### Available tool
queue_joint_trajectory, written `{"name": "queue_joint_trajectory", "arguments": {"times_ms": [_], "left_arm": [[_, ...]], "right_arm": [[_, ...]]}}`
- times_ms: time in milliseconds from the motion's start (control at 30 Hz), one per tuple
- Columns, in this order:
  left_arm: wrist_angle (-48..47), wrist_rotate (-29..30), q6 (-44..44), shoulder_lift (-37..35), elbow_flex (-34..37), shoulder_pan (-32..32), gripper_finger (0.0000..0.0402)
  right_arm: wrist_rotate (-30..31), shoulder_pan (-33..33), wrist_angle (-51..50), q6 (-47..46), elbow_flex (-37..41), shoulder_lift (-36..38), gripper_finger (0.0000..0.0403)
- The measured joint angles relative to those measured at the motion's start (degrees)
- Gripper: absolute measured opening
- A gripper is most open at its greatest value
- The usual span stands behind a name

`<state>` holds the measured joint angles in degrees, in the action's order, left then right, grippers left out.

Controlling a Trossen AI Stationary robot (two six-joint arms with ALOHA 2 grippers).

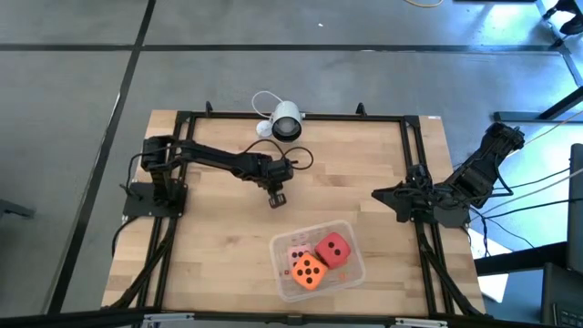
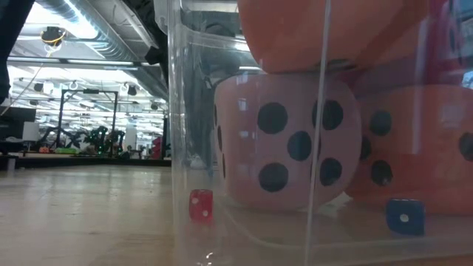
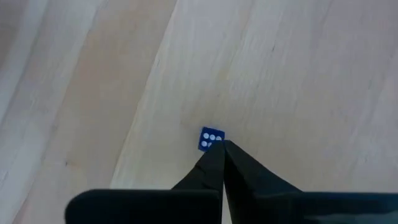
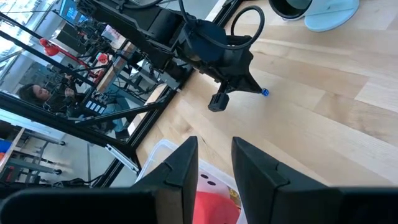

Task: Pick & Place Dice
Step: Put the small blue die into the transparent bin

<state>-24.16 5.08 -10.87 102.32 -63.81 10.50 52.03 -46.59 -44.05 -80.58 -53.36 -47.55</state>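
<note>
**Left gripper down beside a tiny blue die, big dice sitting in the tub**

The left gripper (image 1: 277,199) is reaching out over the middle of the table (image 1: 219,255), and its fingers (image 3: 214,163) are pressing together into one closed point, holding nothing. Just off that point, touching or nearly touching the tip, a tiny blue die (image 3: 211,139) is lying flat on the wood, showing white pips on its top face; no writing is readable anywhere.

Away from that gripper, toward the near edge, the clear tub (image 1: 353,270) is holding the large dice: an orange die (image 1: 309,270) with dark pips up, a red die (image 1: 333,249) just beside it, and a pink die (image 1: 297,252) tucked behind them. In the low view the pink die (image 2: 284,144) is showing a five-pip face square to the camera, with a small red die (image 2: 200,205) sitting to its left.

The right gripper (image 1: 381,195) is waiting at the table's right edge, fingers (image 4: 182,163) standing apart, empty.
</note>
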Motion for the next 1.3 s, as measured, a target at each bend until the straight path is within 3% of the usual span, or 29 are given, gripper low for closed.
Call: {"name": "queue_joint_trajectory", "arguments": {"times_ms": [400, 767, 1067, 1300], "left_arm": [[0.0, -1.6, 0.3, 0.0, 0.0, -0.2, 0.0012], [-0.6, -1.7, 20.3, 0.0, 0.0, -0.6, 0.0112], [-0.3, -2.7, 21.7, 0.0, 0.0, 0.2, 0.0171], [0.5, -2.9, 21.6, 0.0, 0.0, 1.3, 0.0189]], "right_arm": [[-0.6, 0.0, 0.0, 0.2, 0.0, 0.0, 0.0098], [-0.7, 0.0, -0.1, 0.7, 0.0, 0.0, 0.0098], [-0.7, 0.0, -0.1, 0.9, 0.0, 0.0, 0.0097], [-1.5, 0.0, -0.1, 1.8, 0.0, 0.0, 0.0097]]}}
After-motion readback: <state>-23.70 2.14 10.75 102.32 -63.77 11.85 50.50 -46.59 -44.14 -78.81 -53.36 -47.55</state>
